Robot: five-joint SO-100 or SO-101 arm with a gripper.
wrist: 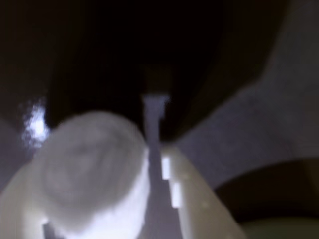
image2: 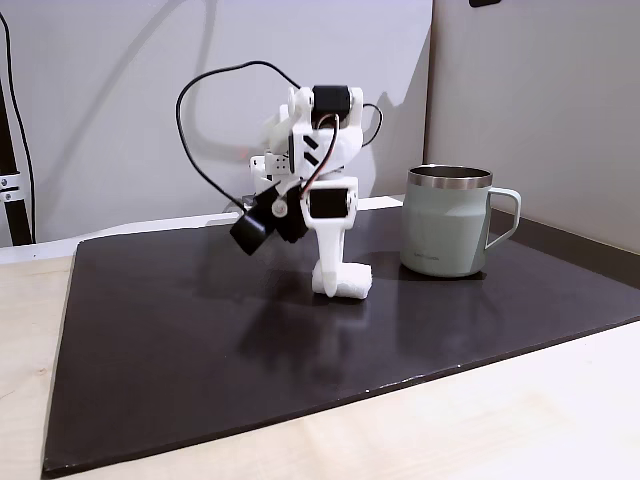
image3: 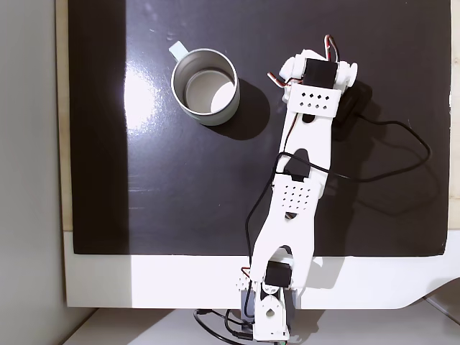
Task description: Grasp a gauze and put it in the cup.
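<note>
In the wrist view the gauze (wrist: 92, 169), a small white fabric roll, lies end-on between the white fingers of my gripper (wrist: 99, 159). A thin strip of mat shows between the roll and the right finger (wrist: 192, 199). In a fixed view my gripper (image2: 335, 283) stands tip-down on the black mat, and the gauze (image2: 357, 284) pokes out to its right, resting on the mat. The jaws look slightly open around it. The cup (image2: 445, 230), a pale sage-green mug with a steel rim, stands upright to the right. From above, the cup (image3: 173, 85) is empty and sits left of the arm's wrist (image3: 316, 72).
A black mat (image2: 200, 350) covers a light wooden table (image2: 520, 420). The arm (image3: 302, 172) stretches from its base (image3: 269, 309) at the table's edge across the mat. Black cables (image3: 388, 154) loop to its right. A wall (image2: 100, 100) stands behind.
</note>
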